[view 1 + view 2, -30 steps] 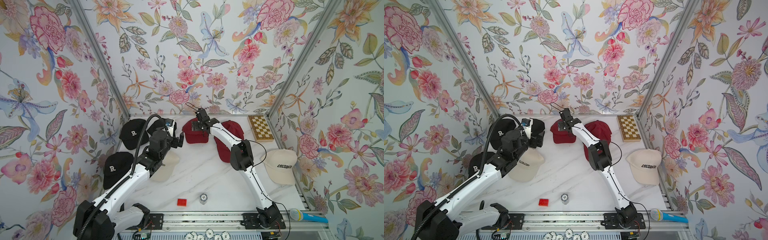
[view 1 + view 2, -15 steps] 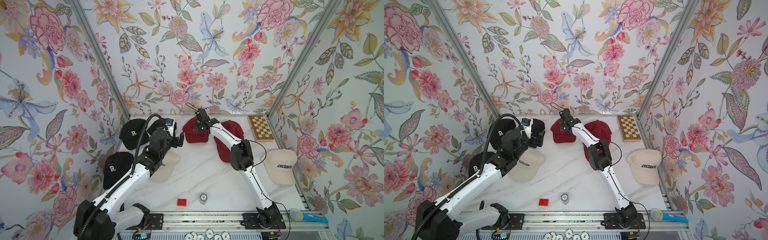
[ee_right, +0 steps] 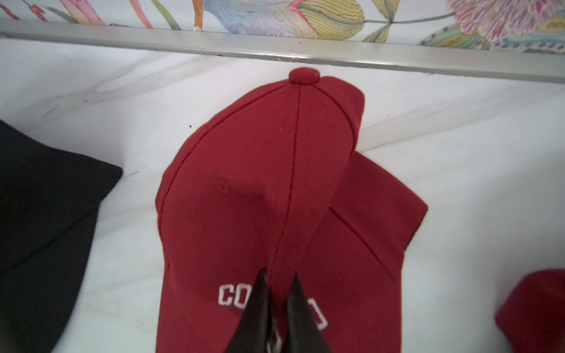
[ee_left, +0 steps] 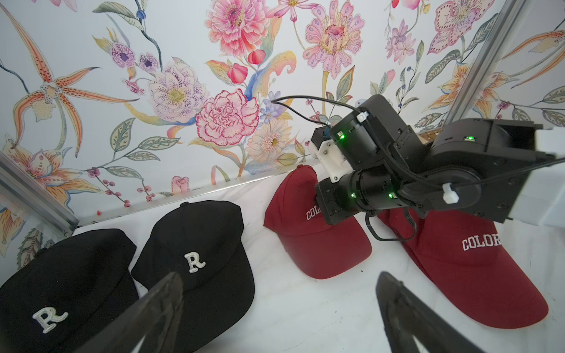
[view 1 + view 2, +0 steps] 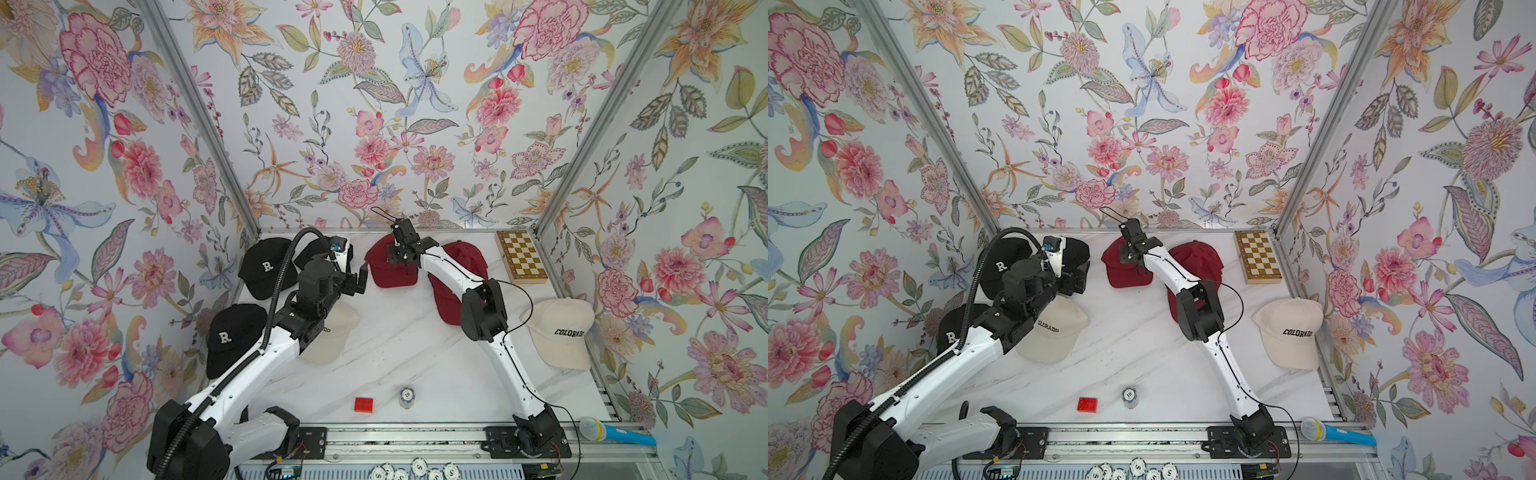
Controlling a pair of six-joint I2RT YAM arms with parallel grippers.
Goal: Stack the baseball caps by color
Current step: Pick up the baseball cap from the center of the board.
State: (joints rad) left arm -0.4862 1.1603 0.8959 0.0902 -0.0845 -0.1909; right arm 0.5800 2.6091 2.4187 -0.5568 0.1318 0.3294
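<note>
In a top view, right arm reaches to upper centre, right gripper (image 5: 404, 265) down on 1 dark red cap (image 5: 385, 276). Left wrist view — left gripper (image 4: 279, 287) spread wide, empty, near a black cap (image 4: 201, 235). Right wrist view — jaws pinched on the red crown's fabric.

Back left: R caps (image 5: 266, 268) side by side; third R cap (image 5: 230, 336) nearer, along the left wall (image 5: 187, 270).
Back centre: mid cap (image 3: 260, 183), close to the back rail (image 3: 275, 52); neighbour cap (image 4: 458, 275) just right.
Back right corner: board (image 5: 521, 257).
Right edge: edge cap (image 5: 559, 332).
Left of centre: near cap (image 5: 1054, 345), before the R caps.
Front: brick (image 5: 364, 404) left of chip stack (image 5: 406, 397).
</note>
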